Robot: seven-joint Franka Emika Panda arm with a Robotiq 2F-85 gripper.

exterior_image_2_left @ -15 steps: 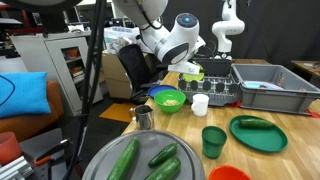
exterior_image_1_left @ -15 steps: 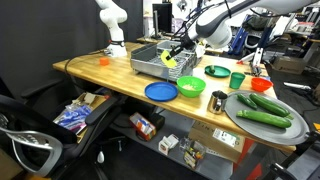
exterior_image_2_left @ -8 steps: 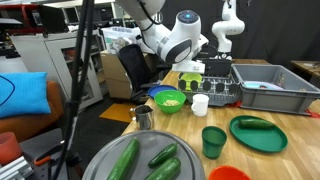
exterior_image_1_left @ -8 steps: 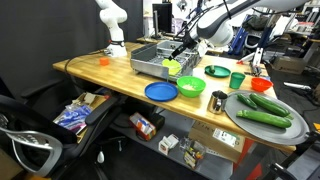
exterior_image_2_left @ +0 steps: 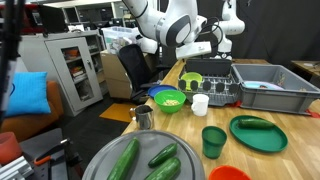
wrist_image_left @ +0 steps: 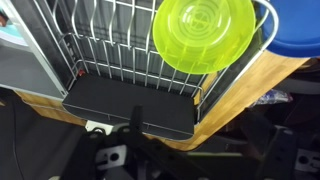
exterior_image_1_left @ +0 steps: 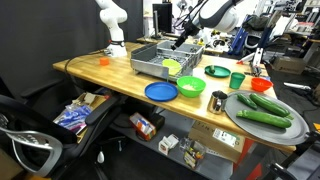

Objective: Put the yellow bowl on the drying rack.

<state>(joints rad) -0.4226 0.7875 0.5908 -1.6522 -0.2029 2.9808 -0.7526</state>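
Note:
The yellow bowl [exterior_image_1_left: 172, 67] sits in the corner of the grey drying rack [exterior_image_1_left: 150, 60] nearest the table's edge, leaning on the wire dividers. In the wrist view the yellow bowl [wrist_image_left: 204, 33] rests on the drying rack's wires [wrist_image_left: 110, 40], well clear of my dark fingers [wrist_image_left: 135, 128] at the bottom. My gripper [exterior_image_1_left: 182, 41] hangs above the bowl, open and holding nothing. From the other side, the gripper [exterior_image_2_left: 199, 50] is above the yellow bowl [exterior_image_2_left: 191, 80], which stands at the near end of the drying rack [exterior_image_2_left: 218, 82].
A blue plate [exterior_image_1_left: 160, 91] and a green bowl [exterior_image_1_left: 191, 87] lie in front of the rack. A white cup [exterior_image_2_left: 200, 103], green cup [exterior_image_2_left: 214, 140], dark green plate [exterior_image_2_left: 258, 133], metal cup [exterior_image_2_left: 144, 117] and a grey plate of cucumbers [exterior_image_2_left: 140, 160] crowd the table. A grey bin [exterior_image_2_left: 272, 88] stands beside the rack.
My gripper has opened and let go of the yellow bowl, then risen away from it. The bowl now stays in the rack by itself.

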